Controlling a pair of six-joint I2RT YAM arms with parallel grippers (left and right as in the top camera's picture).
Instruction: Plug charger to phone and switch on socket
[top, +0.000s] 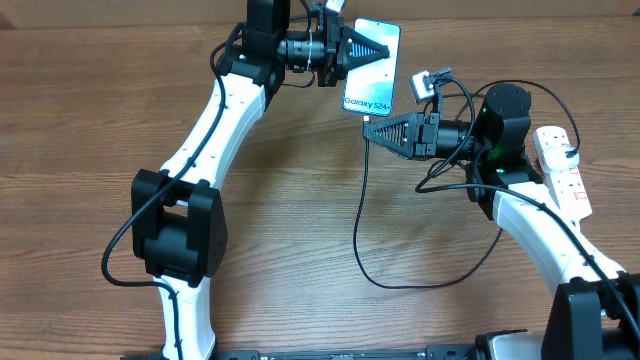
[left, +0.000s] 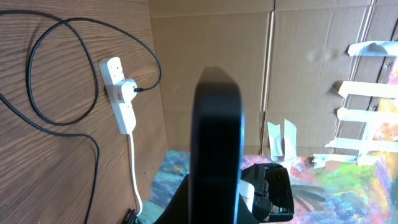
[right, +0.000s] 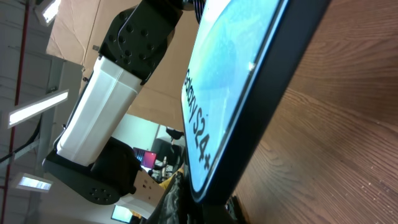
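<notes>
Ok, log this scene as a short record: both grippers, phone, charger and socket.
left gripper: shut on phone
right gripper: at phone's bottom edge, shut on charger tip
phone: screen lit, reads Galaxy S24+
charger: loops over table; whether inserted, cannot tell
socket: far right, adapter plugged in; switch state unclear

A brown wood-grain surface is carrying a thin black cable that is looping widely across its middle, while a white power strip is lying near its right edge.
</notes>
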